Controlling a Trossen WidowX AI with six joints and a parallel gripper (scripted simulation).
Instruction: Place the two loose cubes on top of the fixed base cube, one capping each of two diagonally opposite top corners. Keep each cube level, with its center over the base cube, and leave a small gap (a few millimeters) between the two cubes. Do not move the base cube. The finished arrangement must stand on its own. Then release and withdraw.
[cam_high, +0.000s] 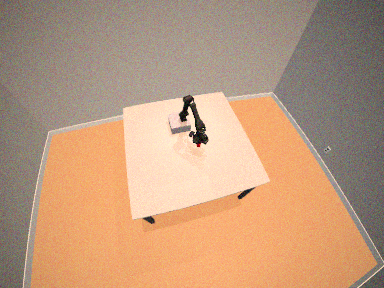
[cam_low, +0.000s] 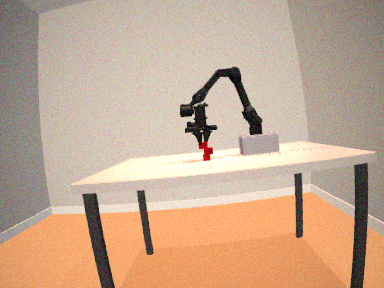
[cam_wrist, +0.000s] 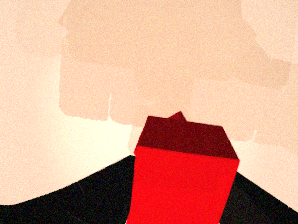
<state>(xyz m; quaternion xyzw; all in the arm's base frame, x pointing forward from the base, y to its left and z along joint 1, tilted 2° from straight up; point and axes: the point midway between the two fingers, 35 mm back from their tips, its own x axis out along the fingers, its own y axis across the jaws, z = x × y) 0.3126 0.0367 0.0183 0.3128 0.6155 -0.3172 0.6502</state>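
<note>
My gripper (cam_low: 202, 141) (cam_high: 199, 141) is shut on a red cube (cam_low: 202, 145) (cam_wrist: 180, 192) (cam_high: 198, 145) and holds it level, just above the table near its middle. In the exterior view, another red cube (cam_low: 209, 150) sits right beside and slightly below the held one, on top of the red base cube (cam_low: 206, 157). In the wrist view the held cube fills the lower middle between my black fingers; a small dark red corner (cam_wrist: 177, 117) of another cube shows behind it. I cannot tell whether the held cube touches the cubes below.
The arm's grey base block (cam_low: 258, 144) (cam_high: 179, 123) stands on the pale table (cam_low: 300, 155) (cam_high: 165, 185) behind the cubes. The table stands on an orange floor between grey walls.
</note>
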